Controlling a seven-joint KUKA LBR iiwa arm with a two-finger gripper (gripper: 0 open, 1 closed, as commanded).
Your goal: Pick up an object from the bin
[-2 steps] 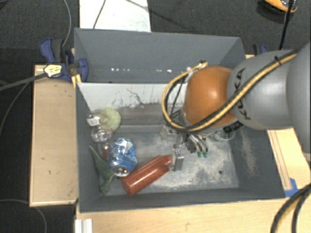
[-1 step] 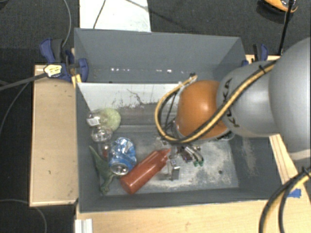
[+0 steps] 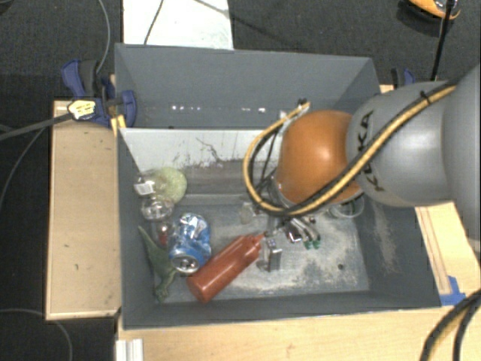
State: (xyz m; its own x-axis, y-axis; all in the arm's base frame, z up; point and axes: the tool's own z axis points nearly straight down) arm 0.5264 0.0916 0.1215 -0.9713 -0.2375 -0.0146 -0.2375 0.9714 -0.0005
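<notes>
My gripper (image 3: 271, 253) hangs low near the middle of the bin, its lower end right beside the upper right end of a red-brown bottle (image 3: 225, 265) that lies slanted on the floor. Whether it touches the bottle is unclear. A small grey part with green tips (image 3: 305, 237) lies just right of the gripper. A crushed blue can (image 3: 189, 244) rests against the bottle's left side.
Along the left wall lie a green toy dinosaur (image 3: 158, 264), a clear glass piece (image 3: 151, 201) and a pale green ball (image 3: 172, 182). A round metal thing (image 3: 346, 209) peeks out under the arm at the right. The arm's orange dome and cables cover the bin's centre back.
</notes>
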